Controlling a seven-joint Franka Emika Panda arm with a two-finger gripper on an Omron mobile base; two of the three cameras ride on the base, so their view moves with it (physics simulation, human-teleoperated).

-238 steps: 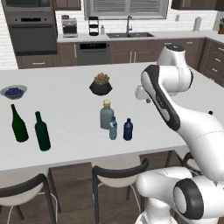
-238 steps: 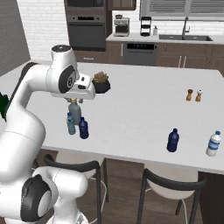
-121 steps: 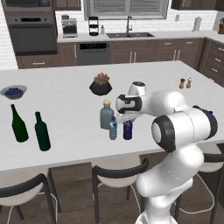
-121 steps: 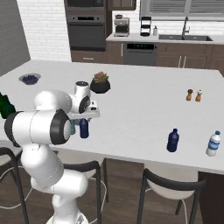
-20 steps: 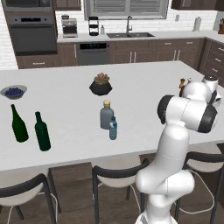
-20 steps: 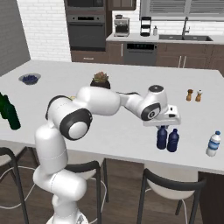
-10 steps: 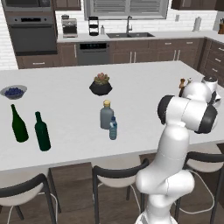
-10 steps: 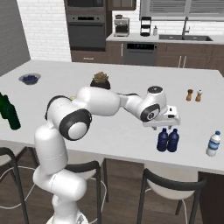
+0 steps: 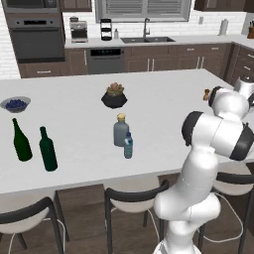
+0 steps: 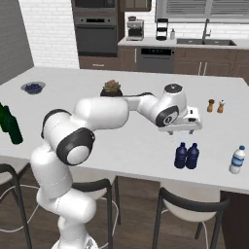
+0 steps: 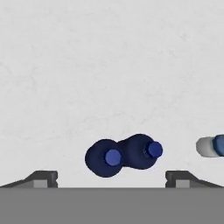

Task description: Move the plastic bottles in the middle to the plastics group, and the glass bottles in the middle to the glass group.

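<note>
My gripper (image 10: 185,132) hangs open just above two dark navy plastic bottles (image 10: 181,156) that stand touching near the counter's front right. Seen from above in the hand view, both navy bottles stand between my open fingertips (image 11: 41,179), side by side. A white bottle (image 10: 237,159) of the plastics group stands further right. In the middle stand the grey glass bottle (image 9: 120,131) with a tan cap and a small pale blue plastic bottle (image 9: 128,146) right in front of it. Two dark green bottles (image 9: 22,141) of the glass group stand at the left.
A potted plant (image 9: 114,95) sits behind the middle bottles. A bowl of blueberries (image 9: 15,103) lies at the far left. Salt and pepper shakers (image 10: 211,105) stand behind the plastics group. Stools line the counter's (image 10: 126,146) front edge.
The gripper has opened and let go of the dark navy bottle beside the other navy one, then lifted slightly above it.
</note>
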